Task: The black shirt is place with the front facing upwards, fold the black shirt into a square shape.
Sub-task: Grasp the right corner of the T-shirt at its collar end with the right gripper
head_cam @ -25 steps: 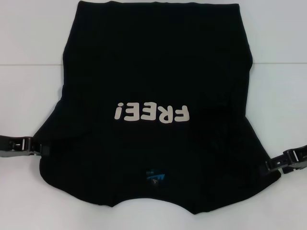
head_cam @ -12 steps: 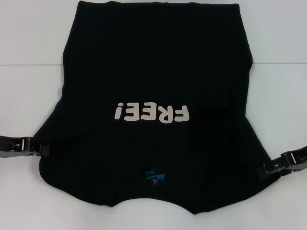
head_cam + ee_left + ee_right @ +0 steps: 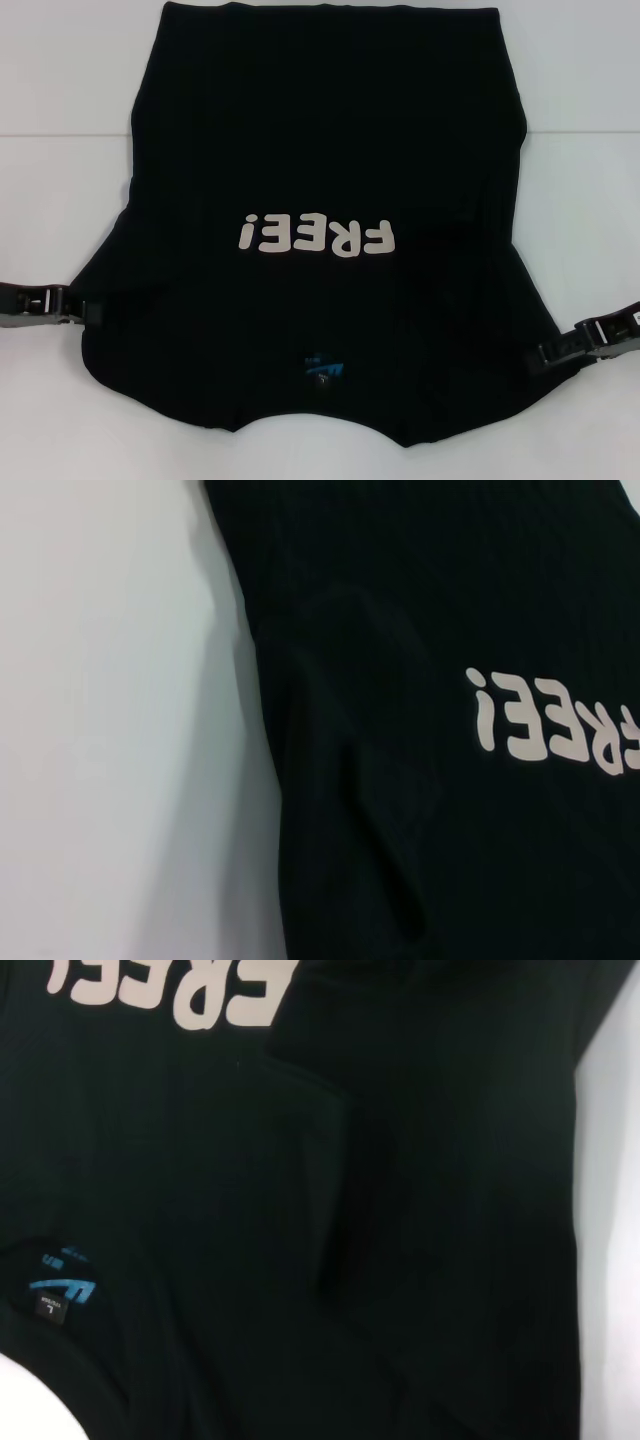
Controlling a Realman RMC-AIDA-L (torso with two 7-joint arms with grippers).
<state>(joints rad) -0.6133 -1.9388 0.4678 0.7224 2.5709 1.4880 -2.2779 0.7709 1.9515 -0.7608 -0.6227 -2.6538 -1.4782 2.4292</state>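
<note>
My left gripper (image 3: pixel 88 312) and right gripper (image 3: pixel 535 357) sit at the black shirt (image 3: pixel 330 150)'s sleeve edges; I cannot tell their fingers' state. A shallow pinch could slip, leaving a crooked fold.

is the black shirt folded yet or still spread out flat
Spread out, face up: the black shirt lies open on the table, lettering and neck label showing. Sleeves look tucked inward.

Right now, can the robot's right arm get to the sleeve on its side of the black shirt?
Probably yes. The right gripper is already at the edge of the black shirt, by the sleeve on that side, and nothing lies between them on the white table. It does not have hold of the cloth.
</note>
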